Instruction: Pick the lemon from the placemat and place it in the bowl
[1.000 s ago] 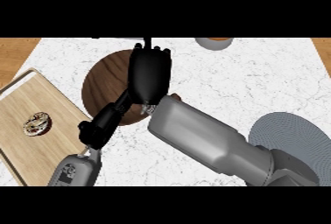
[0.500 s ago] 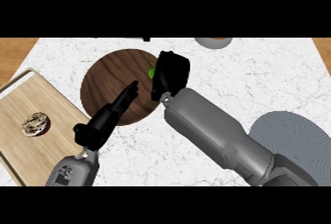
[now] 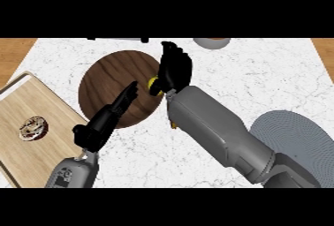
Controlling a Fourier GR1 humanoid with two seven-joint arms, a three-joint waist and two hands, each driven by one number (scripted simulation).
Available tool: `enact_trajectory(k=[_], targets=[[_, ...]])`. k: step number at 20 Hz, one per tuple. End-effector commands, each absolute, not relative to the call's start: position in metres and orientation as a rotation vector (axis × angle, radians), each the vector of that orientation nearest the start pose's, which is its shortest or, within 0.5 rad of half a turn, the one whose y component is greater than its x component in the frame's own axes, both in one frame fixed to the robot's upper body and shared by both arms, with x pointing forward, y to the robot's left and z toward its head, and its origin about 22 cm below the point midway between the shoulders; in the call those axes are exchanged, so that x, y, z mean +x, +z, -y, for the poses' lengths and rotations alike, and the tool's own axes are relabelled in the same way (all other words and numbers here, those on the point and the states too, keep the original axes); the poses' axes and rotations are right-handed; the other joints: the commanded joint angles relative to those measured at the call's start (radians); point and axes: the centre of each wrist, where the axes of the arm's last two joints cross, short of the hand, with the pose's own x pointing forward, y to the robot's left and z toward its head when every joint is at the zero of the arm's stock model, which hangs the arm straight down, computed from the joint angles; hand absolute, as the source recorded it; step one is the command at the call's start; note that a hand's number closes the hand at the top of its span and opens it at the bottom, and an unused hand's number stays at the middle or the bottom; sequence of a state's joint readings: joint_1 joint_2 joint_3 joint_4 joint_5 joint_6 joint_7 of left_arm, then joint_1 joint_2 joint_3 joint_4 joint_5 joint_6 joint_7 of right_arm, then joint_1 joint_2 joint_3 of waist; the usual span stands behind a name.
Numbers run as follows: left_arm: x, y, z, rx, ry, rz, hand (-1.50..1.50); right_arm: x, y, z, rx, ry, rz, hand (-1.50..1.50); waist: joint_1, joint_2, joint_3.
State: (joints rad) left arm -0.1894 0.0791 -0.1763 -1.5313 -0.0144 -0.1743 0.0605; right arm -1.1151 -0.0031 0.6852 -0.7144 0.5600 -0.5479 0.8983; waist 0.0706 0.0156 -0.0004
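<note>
We are looking down on a white marbled desk (image 3: 261, 79). A small yellow lemon (image 3: 154, 84) is lying at the 3 o'clock edge of the round dark wooden placemat (image 3: 114, 88). Our right robot hand (image 3: 175, 68) is curling over it, seemingly gripping it. Our left robot hand (image 3: 114, 110) is resting open at 7 o'clock. We judge the lemon light, stiff, slightly slick; hold its middle. A grey bowl (image 3: 212, 43) is sitting at 1 o'clock.

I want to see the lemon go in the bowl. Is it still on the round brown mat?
Yes, on the round dark wooden placemat. The small yellow lemon peeks out at its right edge beneath the right hand.
</note>
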Motion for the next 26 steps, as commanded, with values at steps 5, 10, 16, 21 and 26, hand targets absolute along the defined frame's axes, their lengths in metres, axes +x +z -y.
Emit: enact_trajectory(k=[5, 10, 16, 21, 26], targets=[[0.277, 0.044, -0.195, -0.185, -0.413, 1.589, 0.00, 0.389, 0.112, 0.000, -0.930, 0.218, 1.500, -1.50, -0.030, -0.011, 0.001], [0.264, 0.013, -0.202, -0.165, -0.370, 1.578, 0.00, 0.386, 0.113, 0.020, -0.853, 0.106, 1.497, -1.50, -0.082, -0.020, 0.000], [0.259, 0.034, -0.202, -0.143, -0.350, 1.580, 0.00, 0.375, 0.093, 0.099, -0.914, -0.026, 1.506, -1.50, -0.099, -0.026, 0.001], [0.252, 0.025, -0.216, -0.134, -0.347, 1.597, 0.00, 0.325, 0.082, 0.159, -0.865, -0.044, 1.534, -1.50, -0.101, -0.025, 0.001], [0.257, 0.038, -0.195, -0.137, -0.354, 1.592, 0.00, 0.275, 0.081, 0.204, -0.796, -0.033, 1.540, -1.50, -0.095, -0.021, 0.001]])
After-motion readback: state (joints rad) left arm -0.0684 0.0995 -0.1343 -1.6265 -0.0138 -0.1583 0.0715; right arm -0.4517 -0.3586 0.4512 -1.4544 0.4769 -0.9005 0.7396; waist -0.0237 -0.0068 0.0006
